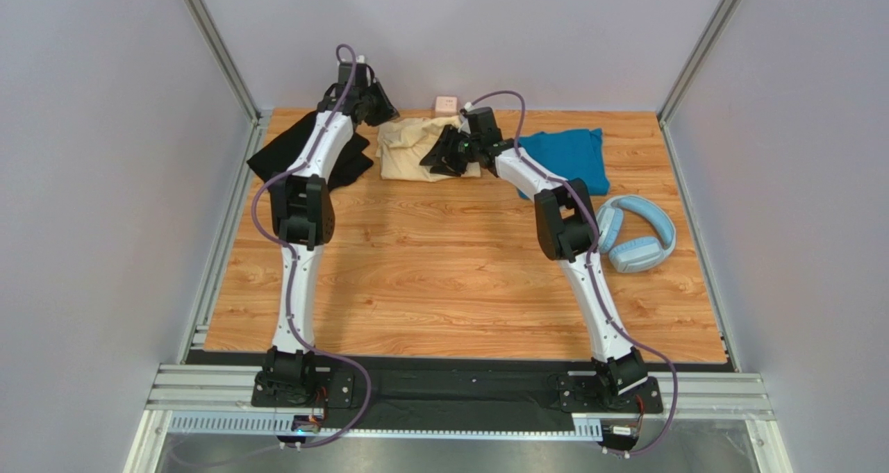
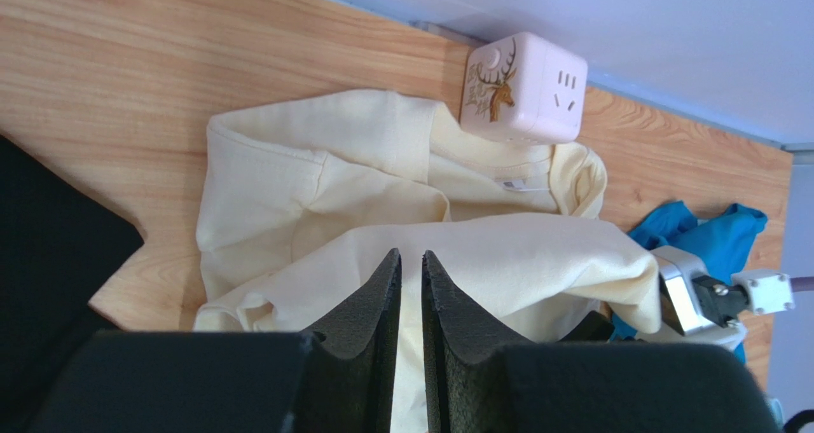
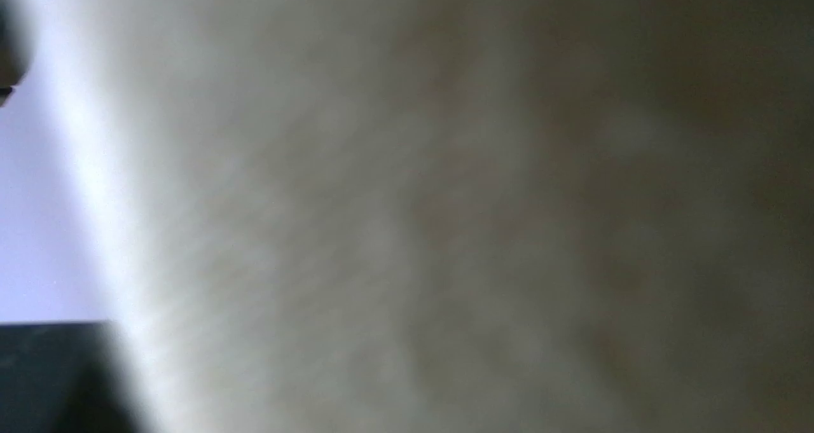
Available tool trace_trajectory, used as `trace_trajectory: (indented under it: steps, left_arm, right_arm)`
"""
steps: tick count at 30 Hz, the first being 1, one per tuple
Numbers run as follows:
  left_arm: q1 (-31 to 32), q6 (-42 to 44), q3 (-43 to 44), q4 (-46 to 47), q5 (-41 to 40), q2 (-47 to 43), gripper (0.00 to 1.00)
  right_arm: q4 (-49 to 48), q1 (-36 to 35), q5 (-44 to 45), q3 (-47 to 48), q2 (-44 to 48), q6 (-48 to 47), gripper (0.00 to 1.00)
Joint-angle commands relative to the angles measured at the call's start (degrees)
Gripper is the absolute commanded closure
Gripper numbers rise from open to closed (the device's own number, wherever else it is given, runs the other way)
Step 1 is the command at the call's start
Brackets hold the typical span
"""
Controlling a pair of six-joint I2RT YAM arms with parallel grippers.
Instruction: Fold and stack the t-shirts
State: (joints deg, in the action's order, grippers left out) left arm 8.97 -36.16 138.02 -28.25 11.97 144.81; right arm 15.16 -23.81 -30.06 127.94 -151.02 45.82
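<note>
The pale cream-yellow t-shirt [image 1: 407, 145] lies bunched at the back of the table, and part of it is raised. My left gripper [image 2: 411, 255] is nearly shut and empty above it, with cream cloth showing through the narrow slit between the fingers. From above, my left gripper [image 1: 378, 106] sits at the shirt's back left. My right gripper [image 1: 443, 158] is at the shirt's right edge, under the draped cloth. Blurred cream cloth [image 3: 430, 214] fills the right wrist view and hides the fingers. The black t-shirt [image 1: 280, 152] lies left and the teal blue t-shirt [image 1: 572, 155] right.
A small pink cube [image 1: 447, 103] stands by the back wall, touching the cream shirt's collar [image 2: 521, 180]. Light-blue headphones [image 1: 633, 235] lie at the right, beside my right arm. Walls close off the table's left, back and right sides.
</note>
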Motion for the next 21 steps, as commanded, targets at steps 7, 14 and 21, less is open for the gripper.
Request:
trace_trajectory:
  steps: [7,14,21]
  left_arm:
    - [2.7,4.6,-11.6,2.6,8.3,-12.6,0.82]
    - [5.3,5.7,-15.3,2.5,10.3,-10.4,0.87]
    - [5.4,4.3,-8.6,1.3,8.7,-3.8,1.00]
  right_arm:
    - [1.6,0.7,4.6,-1.1,-0.4,2.5,0.56]
    - [4.3,0.8,6.1,-1.5,-0.5,1.8,1.00]
    - [8.5,0.7,7.0,-1.3,-0.4,0.4,1.00]
